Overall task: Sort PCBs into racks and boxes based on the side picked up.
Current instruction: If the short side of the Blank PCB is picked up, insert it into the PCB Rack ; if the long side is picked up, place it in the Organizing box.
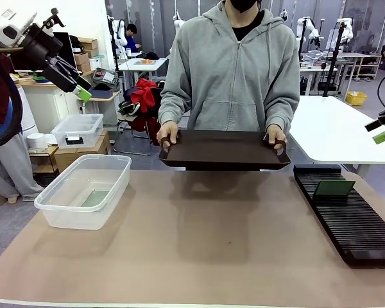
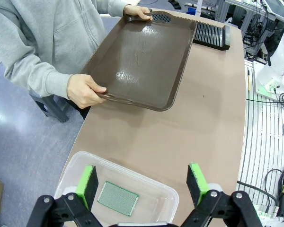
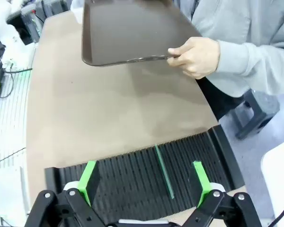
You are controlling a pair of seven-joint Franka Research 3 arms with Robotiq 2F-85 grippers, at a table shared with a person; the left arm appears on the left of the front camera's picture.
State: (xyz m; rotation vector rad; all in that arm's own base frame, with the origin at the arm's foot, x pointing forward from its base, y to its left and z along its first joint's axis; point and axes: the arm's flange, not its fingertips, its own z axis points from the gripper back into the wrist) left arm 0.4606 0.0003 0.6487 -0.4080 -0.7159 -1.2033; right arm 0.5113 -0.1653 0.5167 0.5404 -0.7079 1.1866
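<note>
One green PCB point(image 2: 117, 198) lies flat on the bottom of the clear box point(image 1: 54, 204) at the table's left; it shows faintly through the box in the front view. A second PCB point(image 1: 333, 188) stands on edge in a slot of the black rack point(image 1: 353, 224) at the right, seen edge-on as a thin green PCB point(image 3: 164, 170) in the right wrist view. My left gripper point(image 1: 82, 88) hangs open high above the box point(image 2: 80, 165), nothing between its fingers. Over the rack point(image 3: 132, 179), at the right edge, my right gripper point(image 1: 382, 131) is open and empty.
A person at the far side holds a dark brown tray point(image 1: 224, 151) with both hands just above the table's far edge; the tray point(image 2: 142, 56) carries nothing. A smaller lidded clear tub point(image 1: 78, 130) sits on boxes beyond the table at left.
</note>
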